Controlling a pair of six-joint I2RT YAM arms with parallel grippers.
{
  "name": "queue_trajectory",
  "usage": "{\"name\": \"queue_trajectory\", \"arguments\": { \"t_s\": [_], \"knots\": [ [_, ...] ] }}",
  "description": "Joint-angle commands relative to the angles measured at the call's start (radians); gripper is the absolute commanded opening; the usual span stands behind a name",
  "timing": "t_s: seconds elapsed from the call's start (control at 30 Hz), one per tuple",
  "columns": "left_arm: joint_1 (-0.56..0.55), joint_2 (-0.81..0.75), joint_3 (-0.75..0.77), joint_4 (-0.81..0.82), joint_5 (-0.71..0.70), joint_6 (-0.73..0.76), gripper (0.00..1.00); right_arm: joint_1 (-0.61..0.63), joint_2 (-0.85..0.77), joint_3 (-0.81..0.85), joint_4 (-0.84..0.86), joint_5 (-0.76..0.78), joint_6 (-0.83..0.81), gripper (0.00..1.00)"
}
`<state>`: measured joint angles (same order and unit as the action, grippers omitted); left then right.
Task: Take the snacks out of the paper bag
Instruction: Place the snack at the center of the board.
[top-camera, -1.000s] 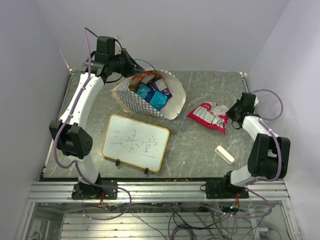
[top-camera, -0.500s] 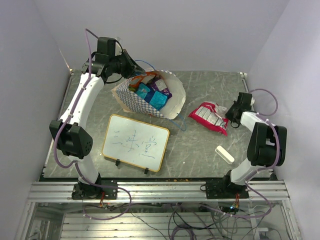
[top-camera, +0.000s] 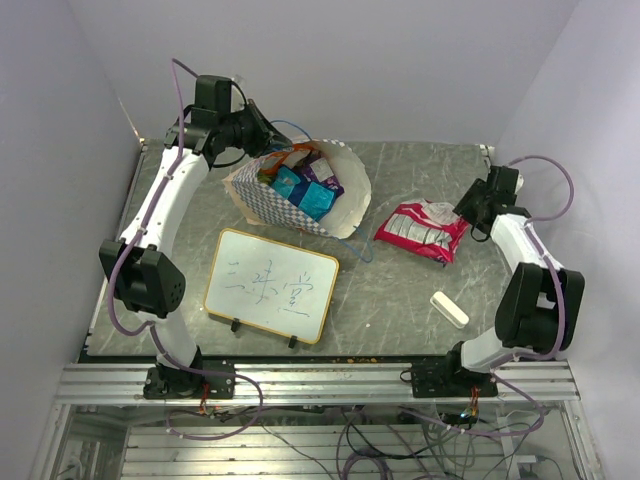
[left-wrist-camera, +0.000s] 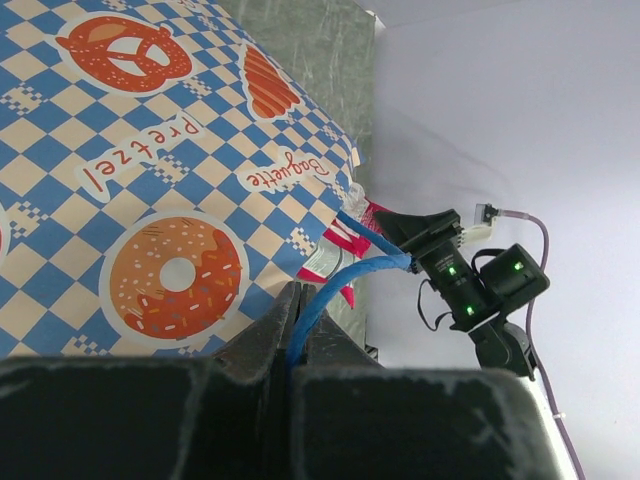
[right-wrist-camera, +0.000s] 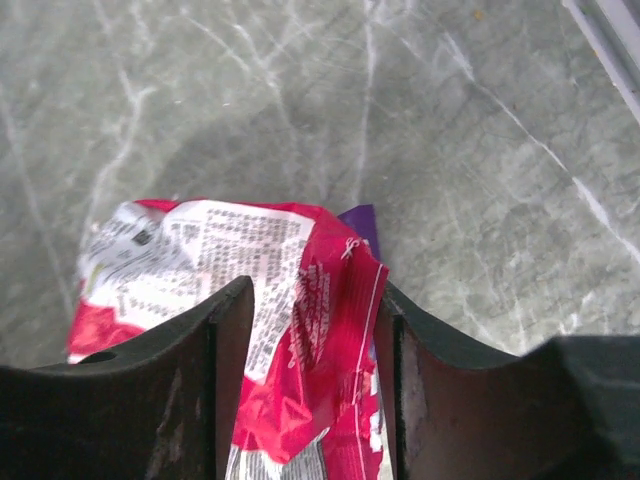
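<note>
The paper bag (top-camera: 285, 207) lies tilted on the table with its mouth open toward the right. Inside show a blue-teal packet (top-camera: 302, 193), a purple one (top-camera: 327, 178) and an orange-red one (top-camera: 290, 154). My left gripper (top-camera: 268, 128) is shut on the bag's blue cord handle (left-wrist-camera: 340, 285), next to the chequered side (left-wrist-camera: 150, 180). A red-white packet (top-camera: 420, 230) lies on the table right of the bag. My right gripper (top-camera: 468, 212) is open at its right end, its jaws standing either side of the packet's edge (right-wrist-camera: 290, 300). A purple scrap (right-wrist-camera: 360, 220) peeks from under it.
A framed whiteboard (top-camera: 270, 284) stands in front of the bag. A white eraser block (top-camera: 449, 309) lies near the front right. The table's right edge rail (right-wrist-camera: 610, 50) is close to my right gripper. Walls enclose the back and sides.
My right arm has risen slightly, its jaws still at the packet's right end. The red-white packet has shifted slightly on the table. The left arm and bag have not moved.
</note>
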<state>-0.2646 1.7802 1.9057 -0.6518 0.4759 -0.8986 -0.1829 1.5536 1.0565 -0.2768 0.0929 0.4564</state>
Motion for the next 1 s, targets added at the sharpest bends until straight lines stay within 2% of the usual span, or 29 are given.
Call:
{"name": "queue_trajectory", "arguments": {
  "t_s": [0.0, 0.3, 0.4, 0.6, 0.67, 0.73, 0.83, 0.97],
  "knots": [
    [-0.006, -0.034, -0.004, 0.057, 0.055, -0.011, 0.07, 0.025, -0.065, -0.010, -0.051, -0.081, 0.011, 0.52],
    [-0.032, -0.047, -0.018, 0.096, 0.066, -0.021, 0.07, 0.043, -0.105, 0.061, -0.133, 0.040, -0.084, 0.63],
    [-0.037, -0.044, -0.013, 0.095, 0.064, -0.024, 0.07, 0.043, -0.089, 0.114, -0.177, 0.092, -0.091, 0.64],
    [-0.053, -0.032, 0.002, 0.086, 0.057, -0.026, 0.07, 0.101, -0.103, 0.186, -0.212, 0.076, -0.135, 0.64],
    [-0.058, -0.030, 0.000, 0.089, 0.056, -0.029, 0.07, 0.130, -0.111, 0.179, -0.178, -0.065, -0.150, 0.64],
    [-0.061, -0.026, 0.000, 0.092, 0.056, -0.031, 0.07, 0.152, -0.106, 0.154, -0.133, -0.299, -0.138, 0.64],
    [-0.063, -0.017, 0.008, 0.090, 0.059, -0.031, 0.07, 0.174, -0.090, 0.059, 0.023, -0.623, -0.023, 0.65],
    [-0.067, -0.017, 0.011, 0.093, 0.061, -0.031, 0.07, 0.151, -0.034, -0.073, 0.259, -0.779, 0.123, 0.68]
  ]
}}
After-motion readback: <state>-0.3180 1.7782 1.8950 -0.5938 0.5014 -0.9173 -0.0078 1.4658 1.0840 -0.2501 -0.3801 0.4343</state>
